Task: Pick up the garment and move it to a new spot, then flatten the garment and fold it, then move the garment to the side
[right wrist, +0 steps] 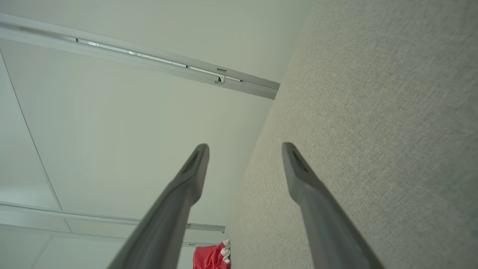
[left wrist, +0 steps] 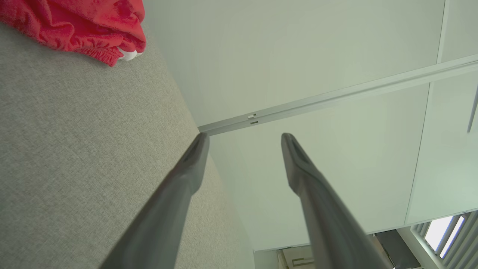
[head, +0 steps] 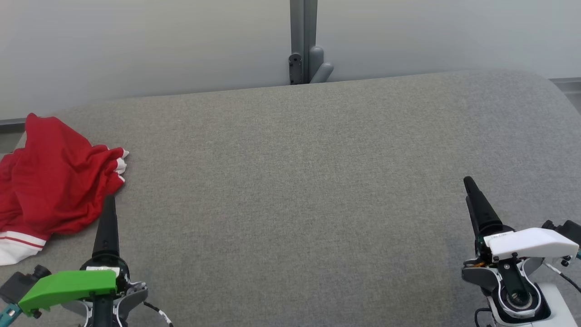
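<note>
The garment [head: 54, 181], red with white trim, lies crumpled at the far left edge of the grey fabric table [head: 295, 181]. My left gripper [head: 109, 204], under a green cover, hovers just right of the garment's near side, apart from it and turned on its side. The left wrist view shows it [left wrist: 245, 137] open and empty, with the garment [left wrist: 74, 26] at the upper left. My right gripper [head: 470, 186], under a white cover, stands far off at the lower right. In the right wrist view it [right wrist: 245, 146] is open with nothing between its fingers, and the garment [right wrist: 211, 257] is small and distant.
A grey post with a bracket [head: 305, 54] rises behind the table's far edge, against pale wall panels [head: 136, 45]. The table's grey surface [left wrist: 74, 149] runs wide between the two grippers. The garment partly overhangs the left edge.
</note>
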Tool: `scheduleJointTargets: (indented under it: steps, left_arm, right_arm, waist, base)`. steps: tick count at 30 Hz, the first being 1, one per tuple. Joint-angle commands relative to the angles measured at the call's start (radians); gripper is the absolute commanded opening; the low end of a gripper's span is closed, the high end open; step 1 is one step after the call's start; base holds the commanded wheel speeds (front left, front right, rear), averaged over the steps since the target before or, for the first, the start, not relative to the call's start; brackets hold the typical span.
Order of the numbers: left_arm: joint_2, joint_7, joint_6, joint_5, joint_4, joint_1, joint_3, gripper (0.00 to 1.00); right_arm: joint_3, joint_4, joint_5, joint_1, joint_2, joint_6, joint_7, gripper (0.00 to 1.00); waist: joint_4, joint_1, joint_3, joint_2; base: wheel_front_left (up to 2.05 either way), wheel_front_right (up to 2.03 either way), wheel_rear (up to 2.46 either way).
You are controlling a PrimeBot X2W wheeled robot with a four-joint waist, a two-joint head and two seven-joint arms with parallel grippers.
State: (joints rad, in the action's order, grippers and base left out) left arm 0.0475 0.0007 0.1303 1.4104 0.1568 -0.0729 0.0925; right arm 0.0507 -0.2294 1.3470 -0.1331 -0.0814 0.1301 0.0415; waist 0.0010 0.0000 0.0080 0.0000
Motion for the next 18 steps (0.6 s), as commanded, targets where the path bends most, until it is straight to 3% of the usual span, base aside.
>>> scheduleJointTargets:
  steps: [1, 18]
  left_arm:
    - [0.015, -0.008, 0.000, -0.045, -0.029, -0.038, -0.007, 1.00]
    - [0.053, -0.069, 0.000, -0.440, -0.112, -0.072, -0.087, 1.00]
  right_arm:
    - [-0.002, 0.030, -0.045, -0.033, -0.014, 0.000, -0.012, 1.00]
    - [-0.035, 0.122, -0.412, -0.042, -0.060, 0.000, -0.082, 1.00]
  waist:
    - [0.000, 0.0000, 0.000, 0.0000]
    - [0.000, 0.0000, 0.001, 0.0000]
  base:
    - [0.00, 0.00, 0.00]
    - [0.00, 0.00, 0.00]
